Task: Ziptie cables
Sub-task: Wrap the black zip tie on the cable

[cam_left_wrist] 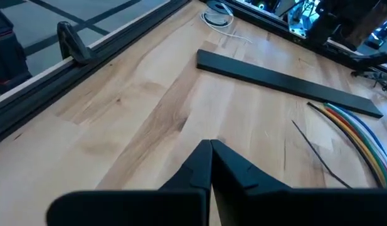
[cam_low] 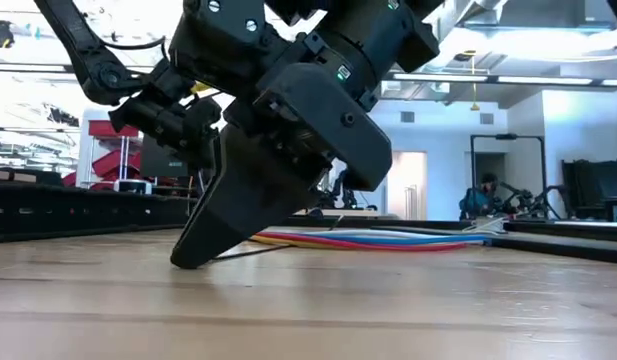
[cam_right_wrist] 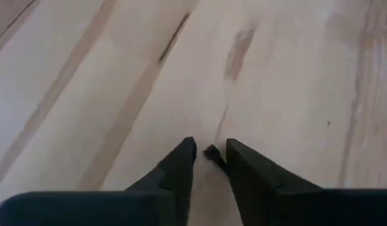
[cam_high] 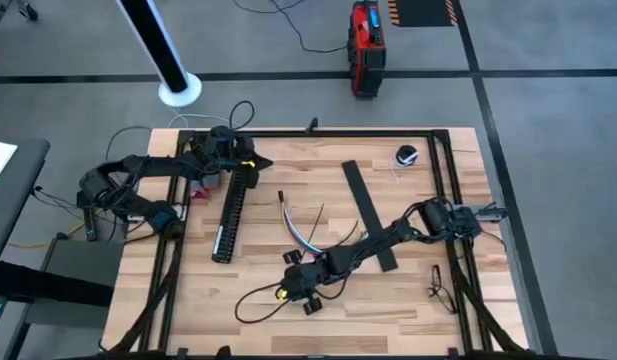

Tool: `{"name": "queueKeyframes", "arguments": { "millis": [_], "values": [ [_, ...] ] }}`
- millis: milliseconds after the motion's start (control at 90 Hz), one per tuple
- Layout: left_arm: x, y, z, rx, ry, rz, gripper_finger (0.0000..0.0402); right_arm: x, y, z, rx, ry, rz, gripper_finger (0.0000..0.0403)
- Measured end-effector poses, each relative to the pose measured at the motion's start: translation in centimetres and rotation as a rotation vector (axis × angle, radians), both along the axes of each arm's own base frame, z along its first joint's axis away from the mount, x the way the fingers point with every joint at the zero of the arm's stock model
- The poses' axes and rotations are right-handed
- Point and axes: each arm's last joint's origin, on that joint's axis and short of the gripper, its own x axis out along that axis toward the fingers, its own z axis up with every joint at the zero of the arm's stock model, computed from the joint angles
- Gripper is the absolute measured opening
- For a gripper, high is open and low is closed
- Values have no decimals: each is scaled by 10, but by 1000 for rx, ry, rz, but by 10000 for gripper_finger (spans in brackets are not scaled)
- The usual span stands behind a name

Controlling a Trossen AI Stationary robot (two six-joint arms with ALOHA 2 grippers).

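The cables (cam_high: 300, 232) are lying loose at the high view's centre: light, limp, so gripping mid-bundle seems best. The right tool (cam_right_wrist: 209, 154), fingers slightly apart, is touching the counter (cam_high: 388, 300) below-left; the left tool (cam_left_wrist: 211, 150), fingers together, is waiting upper left.

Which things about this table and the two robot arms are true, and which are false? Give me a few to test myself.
1. The cables lie on the wooden table. True.
2. The left gripper has its fingers wide open. False: they are pressed together, with nothing seen between them.
3. The right gripper is down at the tabletop. True.
4. The flat black strip lies on top of the cables. False: it lies beside them on the wood.
5. The red case stands on the table. False: it stands on the floor beyond the table.
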Motion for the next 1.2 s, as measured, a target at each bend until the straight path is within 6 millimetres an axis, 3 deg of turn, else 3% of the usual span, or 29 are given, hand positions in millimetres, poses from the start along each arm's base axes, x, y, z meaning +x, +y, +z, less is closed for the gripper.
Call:
{"name": "queueKeyframes", "arguments": {
  "millis": [111,289,611,822,1200],
  "values": [
    [0,0,0,0,-1,0,0,-1,3,0,-26,-9,25,9],
    [0,0,0,-1,-1,1,0,-4,10,5,-51,-28,34,1],
    [0,0,0,-3,0,1,0,-12,22,34,-31,-83,63,0],
    [2,-6,-4,-12,20,-25,0,-14,18,56,-10,-117,47,0],
    [9,-39,-18,83,-23,-231,0,-11,1,53,2,-74,30,0]
  ]
}}
